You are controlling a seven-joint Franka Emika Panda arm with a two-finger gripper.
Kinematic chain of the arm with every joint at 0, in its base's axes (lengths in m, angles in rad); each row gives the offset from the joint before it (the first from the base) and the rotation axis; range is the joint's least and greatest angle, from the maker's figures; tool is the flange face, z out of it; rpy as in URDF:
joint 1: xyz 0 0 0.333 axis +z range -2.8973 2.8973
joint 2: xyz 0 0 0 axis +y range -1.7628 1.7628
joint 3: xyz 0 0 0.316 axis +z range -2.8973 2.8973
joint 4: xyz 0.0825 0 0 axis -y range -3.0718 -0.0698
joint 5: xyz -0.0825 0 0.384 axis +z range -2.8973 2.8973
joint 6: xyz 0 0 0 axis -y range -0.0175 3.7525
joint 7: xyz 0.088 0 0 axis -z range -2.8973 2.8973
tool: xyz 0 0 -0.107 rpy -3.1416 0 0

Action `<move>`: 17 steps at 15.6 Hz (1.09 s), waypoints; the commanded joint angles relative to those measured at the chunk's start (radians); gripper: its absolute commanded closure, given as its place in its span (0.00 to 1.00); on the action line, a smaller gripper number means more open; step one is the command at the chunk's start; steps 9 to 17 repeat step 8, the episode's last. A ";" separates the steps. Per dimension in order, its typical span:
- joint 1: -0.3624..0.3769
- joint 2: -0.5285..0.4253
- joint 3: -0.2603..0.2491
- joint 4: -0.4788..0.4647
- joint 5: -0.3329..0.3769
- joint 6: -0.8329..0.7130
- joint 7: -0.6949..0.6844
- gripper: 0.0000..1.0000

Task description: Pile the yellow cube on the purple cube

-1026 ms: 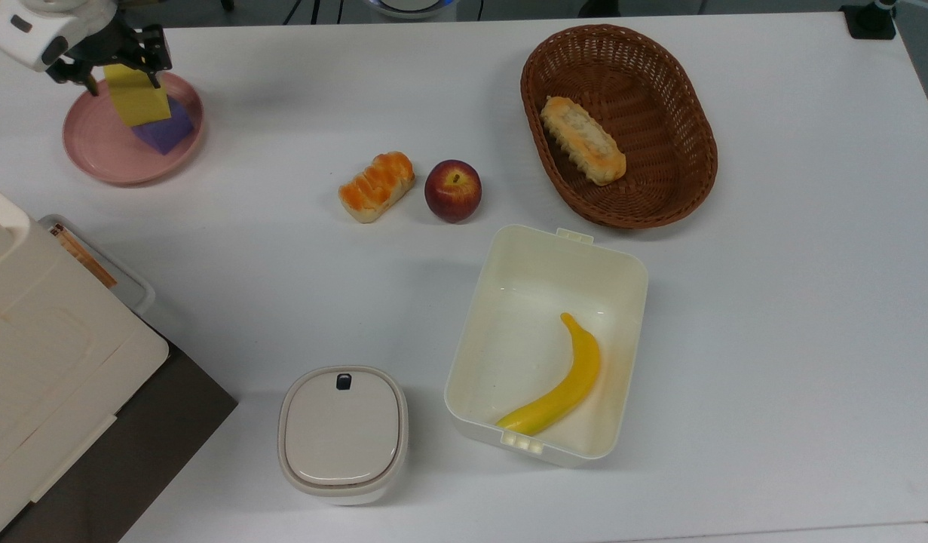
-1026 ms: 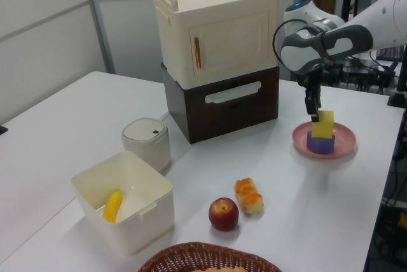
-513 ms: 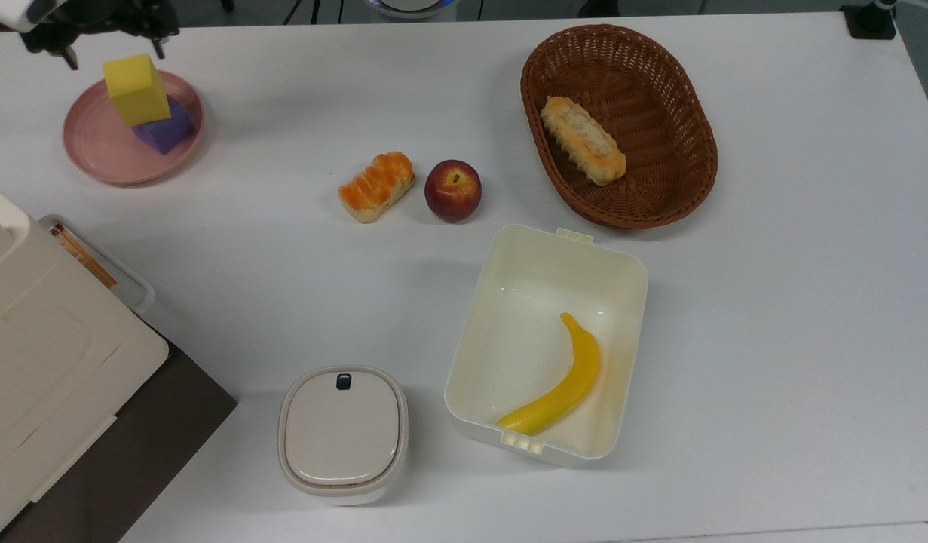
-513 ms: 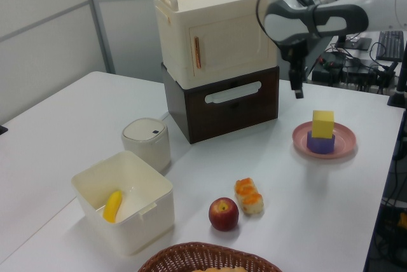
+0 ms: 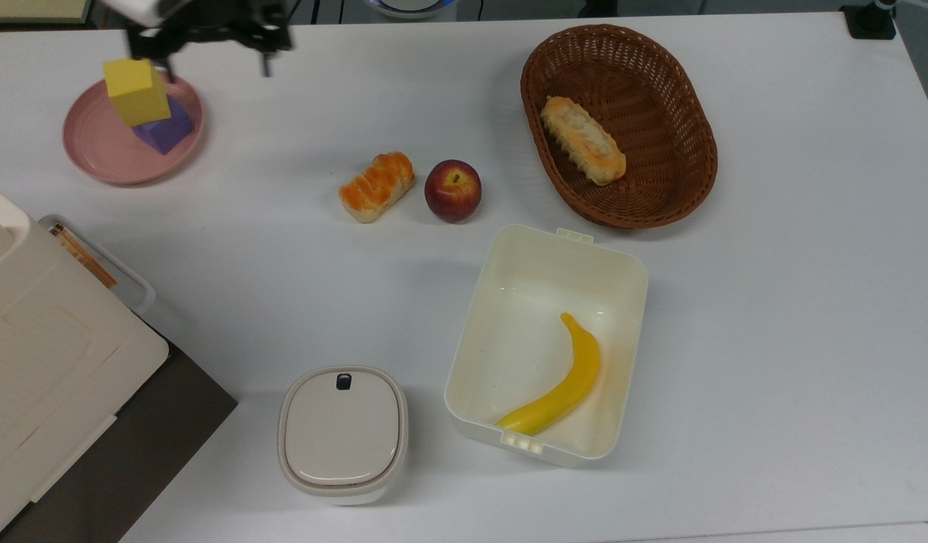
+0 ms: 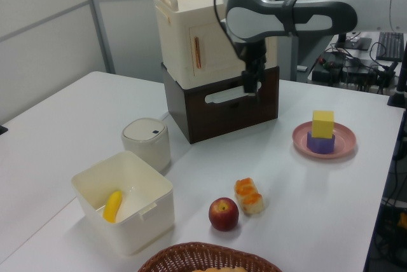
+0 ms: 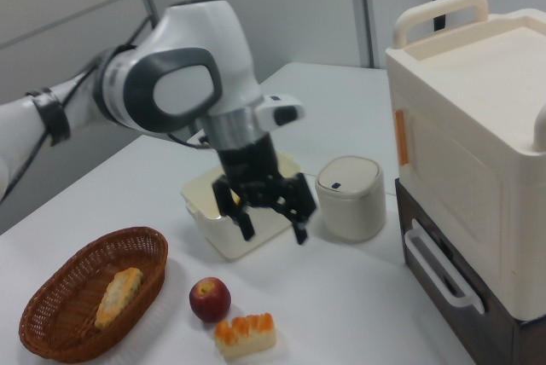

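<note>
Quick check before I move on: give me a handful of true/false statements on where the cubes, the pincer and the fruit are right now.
1. The yellow cube sits on top of the purple cube. True.
2. Both cubes rest in the wicker basket. False: they stand on the pink plate; the basket holds a bread roll.
3. The pincer is open and holds nothing. True.
4. The banana lies on the bare table. False: it lies inside the open white box.
5. The apple is next to a glazed pastry on the table. True.
</note>
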 commanded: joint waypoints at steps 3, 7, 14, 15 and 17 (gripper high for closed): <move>0.025 -0.012 -0.010 0.002 0.036 0.022 0.138 0.00; 0.024 -0.022 -0.011 0.002 0.064 0.017 0.130 0.00; 0.024 -0.024 -0.013 0.002 0.064 0.013 0.126 0.00; 0.024 -0.024 -0.013 0.002 0.064 0.013 0.126 0.00; 0.024 -0.024 -0.013 0.002 0.064 0.013 0.126 0.00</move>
